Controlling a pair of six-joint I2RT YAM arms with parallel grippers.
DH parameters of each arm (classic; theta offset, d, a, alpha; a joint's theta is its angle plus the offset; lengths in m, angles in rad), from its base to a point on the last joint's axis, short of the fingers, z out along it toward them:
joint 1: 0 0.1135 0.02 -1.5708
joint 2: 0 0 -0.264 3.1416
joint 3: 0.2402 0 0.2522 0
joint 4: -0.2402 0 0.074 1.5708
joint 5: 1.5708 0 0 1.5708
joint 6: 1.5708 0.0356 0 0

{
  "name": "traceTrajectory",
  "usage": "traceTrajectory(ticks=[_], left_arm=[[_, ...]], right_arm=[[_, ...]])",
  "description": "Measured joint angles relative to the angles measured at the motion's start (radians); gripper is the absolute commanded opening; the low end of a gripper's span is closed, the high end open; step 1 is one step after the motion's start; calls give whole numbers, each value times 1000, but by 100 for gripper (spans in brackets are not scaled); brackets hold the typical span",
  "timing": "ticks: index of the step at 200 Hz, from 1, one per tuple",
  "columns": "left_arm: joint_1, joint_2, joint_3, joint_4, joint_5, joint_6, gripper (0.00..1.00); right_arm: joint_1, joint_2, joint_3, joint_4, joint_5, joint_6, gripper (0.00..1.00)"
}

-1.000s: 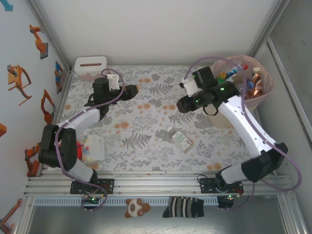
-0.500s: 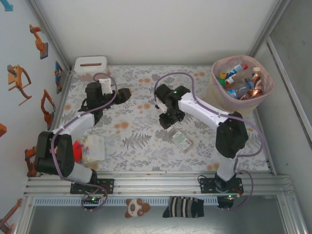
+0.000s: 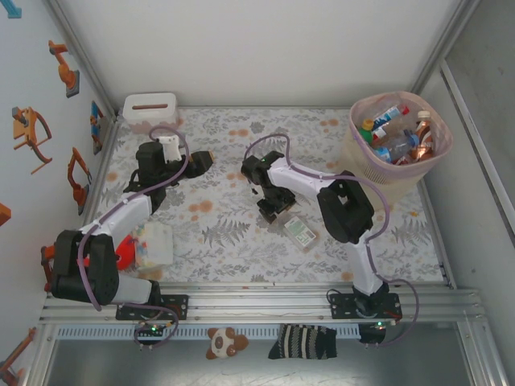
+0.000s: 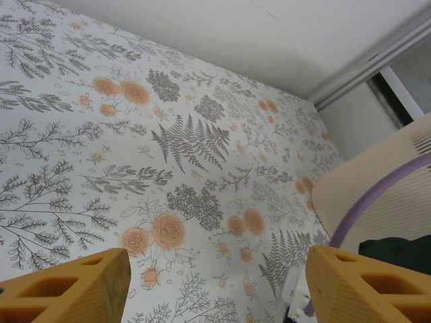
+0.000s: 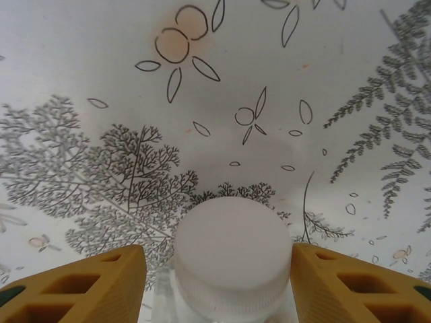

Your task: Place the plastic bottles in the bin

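One clear plastic bottle [image 3: 300, 232] with a pale label lies on the floral table near the middle. Its white cap [image 5: 232, 250] sits between the yellow fingers of my right gripper [image 5: 219, 286], with a gap on the left side only, so the jaws are open around it without gripping. In the top view my right gripper [image 3: 274, 211] is at the bottle's cap end. The bin [image 3: 435, 160] stands at the far right with several bottles [image 3: 398, 133] inside. My left gripper [image 3: 207, 160] hovers open and empty over the left middle of the table, its fingers [image 4: 67, 288] wide apart.
A white tissue box [image 3: 149, 109] stands at the far left corner. A clear boxy container [image 3: 151, 244] with a red object sits by the left arm's base. The bin's ribbed wall [image 4: 377, 195] and a purple cable [image 4: 367, 202] appear at the right of the left wrist view.
My right arm came down from high above the table's middle over the lying bottle's cap, its jaws widening. The left arm shifted only slightly.
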Motion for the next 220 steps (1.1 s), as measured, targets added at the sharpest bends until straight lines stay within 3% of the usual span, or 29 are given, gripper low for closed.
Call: traceTrajectory(ticks=[115,220], left_arm=[[0,-15,-13,-2,-4,-5,69],[0,-39,-16,-1,-13,-8,69]], right_arm=[[0,18,-5,-6,35,10,40],[-52,-333,27,58,-2,24,37]])
